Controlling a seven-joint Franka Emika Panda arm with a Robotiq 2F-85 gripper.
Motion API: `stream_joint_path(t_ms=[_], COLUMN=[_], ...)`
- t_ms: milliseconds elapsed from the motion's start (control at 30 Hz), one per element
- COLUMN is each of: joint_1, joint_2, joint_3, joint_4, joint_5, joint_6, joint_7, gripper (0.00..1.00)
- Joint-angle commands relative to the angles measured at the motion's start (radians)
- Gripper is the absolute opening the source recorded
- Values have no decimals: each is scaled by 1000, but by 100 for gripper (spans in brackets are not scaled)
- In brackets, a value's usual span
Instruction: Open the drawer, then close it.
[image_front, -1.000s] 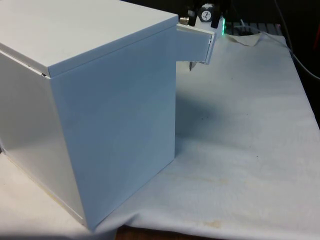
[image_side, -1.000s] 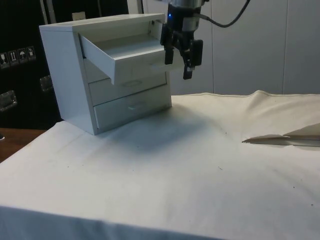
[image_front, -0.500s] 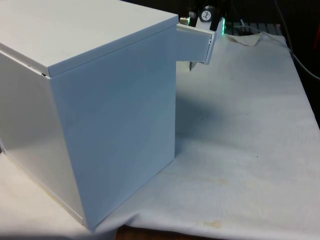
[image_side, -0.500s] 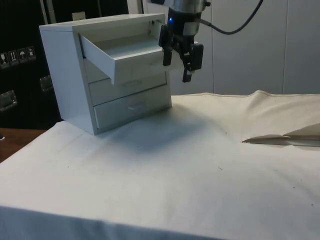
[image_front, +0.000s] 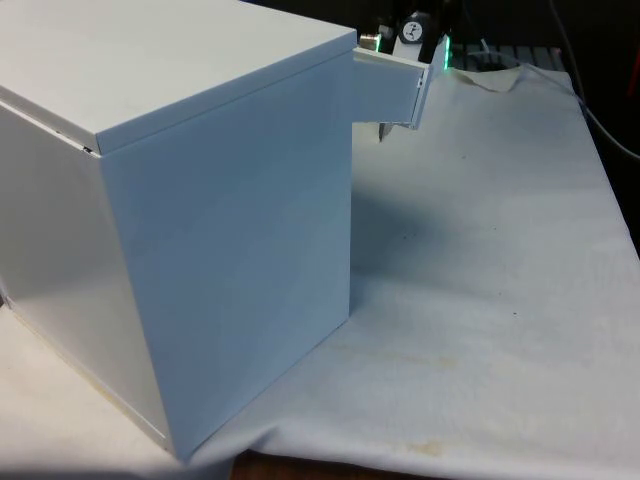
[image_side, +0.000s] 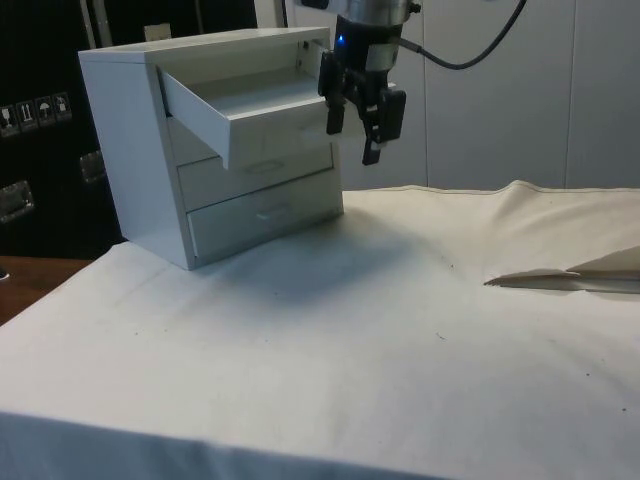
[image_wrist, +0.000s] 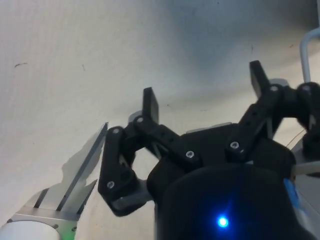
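1. Here, a white cloth (image_side: 420, 330) covers the table from edge to edge, with a raised fold lying well off toward the far side in the side view.
2. A white chest of drawers (image_side: 150, 150) stands on the cloth at the side view's left; in the front view it turns a blank side panel (image_front: 230, 250) to the camera and takes up that view's left half.
3. The top drawer (image_side: 250, 110) is pulled well out of the chest; its long axis runs level, and its front panel (image_front: 420, 90) points away from the chest body toward the front view's right. The three drawers below it sit flush and shut.
4. The black gripper (image_side: 357, 125) hangs pointing down just beside the open drawer's front, at its outer corner; whether it touches the panel cannot be told.
5. Its two fingers (image_wrist: 150, 105) are spread apart with bare cloth (image_wrist: 100, 60) between them and nothing in their grasp.
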Motion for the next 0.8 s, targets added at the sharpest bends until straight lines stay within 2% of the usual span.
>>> stream_joint_path(t_ms=[0, 33, 133, 167, 300, 333, 367, 433, 467, 500, 533, 767], joint_1=[0, -4, -4, -4, -3, 0, -3, -3, -3, -3, -3, -1], joint_2=[0, 1, 1, 1, 1, 1, 1, 1, 1, 2, 2, 6], joint_3=[0, 2, 2, 2, 2, 0, 2, 2, 2, 2, 2, 3], joint_4=[0, -2, -2, -2, -2, 0, -2, -2, -2, -2, -1, 3], joint_5=[0, -11, -10, -10, -9, 0, -9, -9, -9, -8, -8, -6], joint_6=[0, 11, 11, 11, 11, 0, 11, 11, 11, 10, 9, 3], joint_7=[0, 8, 8, 8, 8, 0, 7, 7, 7, 7, 6, 6], gripper=[84, 84, 67, 56, 36, 28, 28, 18, 7, 3, 0, 0])
